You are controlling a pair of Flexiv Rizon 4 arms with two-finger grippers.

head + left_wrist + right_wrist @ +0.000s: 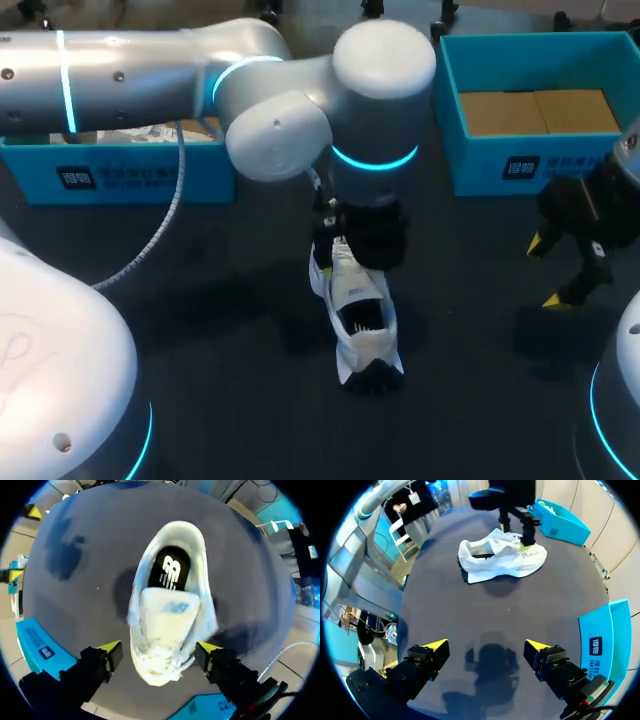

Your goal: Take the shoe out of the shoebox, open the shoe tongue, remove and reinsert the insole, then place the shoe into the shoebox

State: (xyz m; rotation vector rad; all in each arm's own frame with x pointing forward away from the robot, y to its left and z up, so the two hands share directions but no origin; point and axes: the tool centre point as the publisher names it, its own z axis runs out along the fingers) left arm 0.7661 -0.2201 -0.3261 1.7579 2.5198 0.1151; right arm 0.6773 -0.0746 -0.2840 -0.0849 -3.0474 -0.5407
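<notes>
A white shoe (pixel 362 318) lies upright on the dark table, heel towards the near edge. My left gripper (pixel 365 240) hangs over its front part. In the left wrist view the shoe (pixel 170 610) sits between the open fingers of the left gripper (pixel 159 652), with a small gap on at least one side. The black insole (pixel 170 570) shows in the shoe's opening, beyond the white tongue (pixel 167 607). My right gripper (pixel 566 272) stands open and empty at the right, well away from the shoe (pixel 502 560). Under the right gripper (pixel 487 647) there is only bare table.
A blue shoebox (pixel 520 165) with a brown cardboard floor stands at the back right. A second blue box (pixel 110 170) holding paper stands at the back left, partly under my left arm. The left arm's cable hangs over the table's left part.
</notes>
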